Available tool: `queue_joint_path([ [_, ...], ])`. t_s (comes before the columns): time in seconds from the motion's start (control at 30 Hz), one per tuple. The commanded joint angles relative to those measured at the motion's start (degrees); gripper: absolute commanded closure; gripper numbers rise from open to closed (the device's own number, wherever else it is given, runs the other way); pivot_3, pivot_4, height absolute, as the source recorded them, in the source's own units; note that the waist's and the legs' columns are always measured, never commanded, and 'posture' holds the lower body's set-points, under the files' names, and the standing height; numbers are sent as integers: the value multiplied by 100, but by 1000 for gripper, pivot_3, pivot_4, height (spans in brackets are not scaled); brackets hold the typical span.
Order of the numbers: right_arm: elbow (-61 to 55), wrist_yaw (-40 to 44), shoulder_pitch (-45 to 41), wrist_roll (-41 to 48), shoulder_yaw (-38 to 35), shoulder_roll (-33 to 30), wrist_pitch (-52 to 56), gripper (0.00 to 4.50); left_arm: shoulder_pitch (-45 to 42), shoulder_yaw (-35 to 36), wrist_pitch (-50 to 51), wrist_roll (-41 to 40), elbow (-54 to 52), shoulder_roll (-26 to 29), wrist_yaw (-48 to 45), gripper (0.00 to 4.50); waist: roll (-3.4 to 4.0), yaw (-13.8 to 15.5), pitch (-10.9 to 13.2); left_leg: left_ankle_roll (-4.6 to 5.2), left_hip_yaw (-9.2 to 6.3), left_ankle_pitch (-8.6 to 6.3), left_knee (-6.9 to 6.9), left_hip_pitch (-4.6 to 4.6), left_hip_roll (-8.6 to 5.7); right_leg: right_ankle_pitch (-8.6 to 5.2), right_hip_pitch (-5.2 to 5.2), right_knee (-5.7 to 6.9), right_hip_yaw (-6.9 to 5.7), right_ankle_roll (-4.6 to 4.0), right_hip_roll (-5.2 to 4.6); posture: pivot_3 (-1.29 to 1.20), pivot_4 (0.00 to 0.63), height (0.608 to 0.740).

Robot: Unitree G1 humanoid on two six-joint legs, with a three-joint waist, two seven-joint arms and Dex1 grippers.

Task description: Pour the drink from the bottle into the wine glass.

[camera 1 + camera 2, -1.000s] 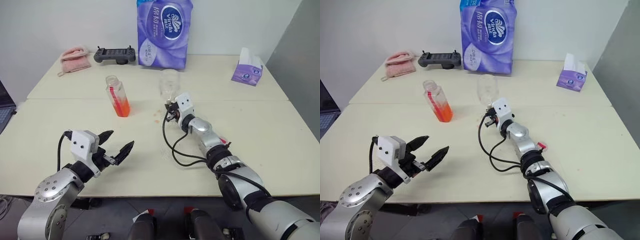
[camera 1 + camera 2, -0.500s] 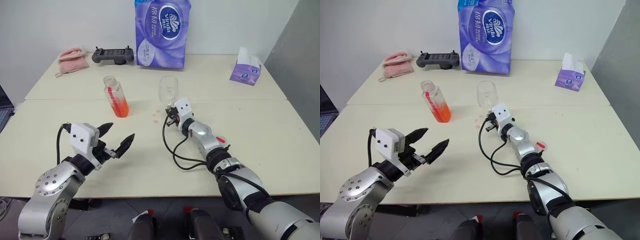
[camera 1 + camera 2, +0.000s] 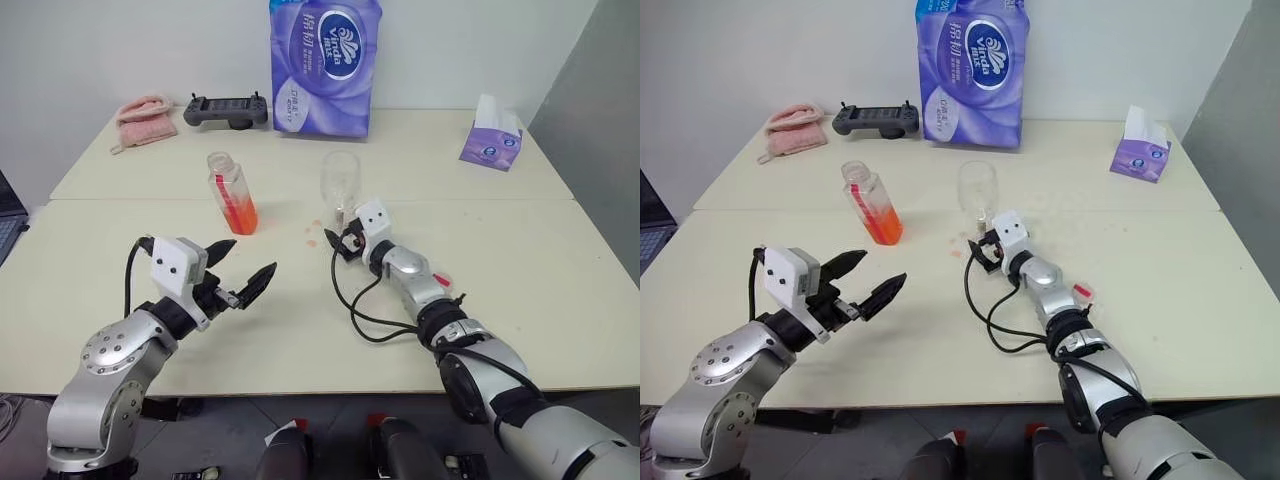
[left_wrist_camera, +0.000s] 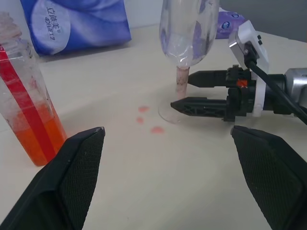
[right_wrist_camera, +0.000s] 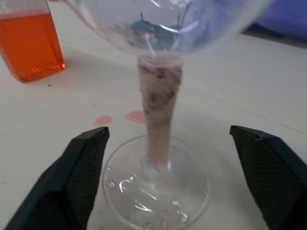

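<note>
The bottle (image 3: 232, 192) stands uncapped on the table, left of centre, its lower part holding the orange-red drink (image 3: 243, 216). To its right the empty wine glass (image 3: 340, 180) stands upright on its foot. My right gripper (image 3: 341, 241) is at the glass's base, open, with a finger on either side of the stem (image 5: 158, 115) and not touching it. In the left wrist view the same fingers (image 4: 204, 102) flank the stem. Nearer the front, on the left, my left gripper (image 3: 250, 258) hovers open and empty, pointing toward the bottle (image 4: 26, 120) and the glass.
Small pink drops (image 3: 312, 232) lie on the table beside the glass foot. Along the back sit a purple tissue pack (image 3: 325, 65), a black controller (image 3: 227, 108) and a pink cloth (image 3: 145, 110). A purple tissue box (image 3: 492, 140) is at the back right.
My right gripper has opened and let go of the wine glass stem; the glass now stands on its own. The left gripper stays open, almost in place.
</note>
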Motion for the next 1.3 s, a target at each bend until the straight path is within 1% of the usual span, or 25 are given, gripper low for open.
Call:
queue_joint_path([
  [0.03, -482, 63, 148, 25, -43, -154, -120, 22, -58, -40, -99, -10, -50, 48, -38, 0, 0, -2, 0, 0, 0, 0, 0, 0, 0, 0, 0, 0, 1, 0, 0, 0, 150, 740],
  [0.1, -841, 157, 362, 46, -36, -299, -43, 22, -49, -13, -112, -10, -30, 50, -42, 0, 0, -1, 0, 0, 0, 0, 0, 0, 1, 0, 0, 0, 1, 0, 0, 0, 150, 740],
  [0.17, -1673, 472, 780, 162, -12, -530, 226, 22, -32, 94, -124, -29, 24, 38, -6, 0, 0, 11, 0, 0, -2, 0, 0, -1, 1, 0, 0, -2, 0, 0, -1, 0, 150, 740],
  [0.23, -3302, 1052, 1474, 580, 30, -800, 888, 22, 4, 228, -168, -27, 118, 9, 49, 0, 0, 30, 0, 0, -2, 0, 0, -1, 0, 0, 1, -2, -1, 1, -1, 0, 150, 740],
  [0.33, -5867, 1658, 2425, 1476, 139, -1243, 2372, 22, -21, 369, -273, -2, 351, -156, 243, 0, 4, 28, 2, 1, -9, -1, -3, -5, 2, -1, 2, -8, -5, 2, -4, 0, 150, 740],
  [0.4, -7065, 1775, 2863, 1725, 243, -1575, 3006, 22, -97, 401, -448, 113, 634, -278, 368, 0, 4, 19, 2, 2, -11, -1, -3, -3, 5, -1, 2, -7, -6, 2, -5, 0, 150, 740],
  [0.43, -7413, 1769, 2983, 1789, 266, -1676, 3213, 22, -128, 401, -532, 172, 745, -314, 406, 0, 4, 12, 2, 2, -10, -1, -4, -1, 5, -1, 3, -5, -6, 3, -5, 0, 150, 740],
  [0.5, -7872, 1696, 3133, 1955, 251, -1780, 3565, 22, -234, 408, -697, 263, 953, -400, 508, 0, 1, -4, 1, 2, -9, -1, -6, 8, 11, -2, 5, -5, -4, 3, 3, 0, 150, 740],
  [0.63, -8911, 1540, 3511, 2523, 70, -1937, 4324, 22, -807, 420, -1180, 642, 1707, -767, 1131, 0, -2, 51, 1, 2, -21, -1, -8, 4, 11, -2, 8, -6, -15, 2, 8, 0, 150, 740],
  [0.7, -9184, 1512, 3617, 2609, 72, -2050, 4538, 22, -1085, 392, -1358, 739, 2045, -935, 1324, 0, -4, 83, 1, 1, -23, -1, -5, 1, -1, -2, 10, -7, -17, 2, 5, 0, 150, 740],
  [0.8, -9300, 1299, 3685, 2533, 68, -2154, 4695, 22, -1448, 245, -1659, 934, 2584, -1076, 1418, 0, -14, 89, -5, 2, -21, -1, 0, 1, -12, -2, 17, -11, -17, 4, 2, 0, 150, 740],
  [0.9, -9419, 1091, 3740, 2546, 37, -2136, 4778, 22, -1769, 137, -1933, 1091, 3091, -1095, 1366, 0, -15, 89, -5, 2, -26, -1, -2, 2, -11, -2, 18, -13, -22, 4, 3, 0, 150, 740],
  [1.03, -9796, 846, 3791, 2667, 19, -2125, 5026, 22, -2213, 99, -2220, 1161, 3749, -990, 1197, 0, -16, 89, -4, 1, -27, -1, -3, 1, -10, -2, 17, -14, -24, 3, 4, 0, 150, 740],
  [1.3, -10282, 518, 3941, 2754, -131, -2257, 5275, 22, -3040, -86, -2769, 1385, 5014, -891, 814, 0, -17, 87, -4, 1, -30, -1, -3, 1, -13, -2, 18, -15, -28, 4, 8, 0, 150, 740],
])
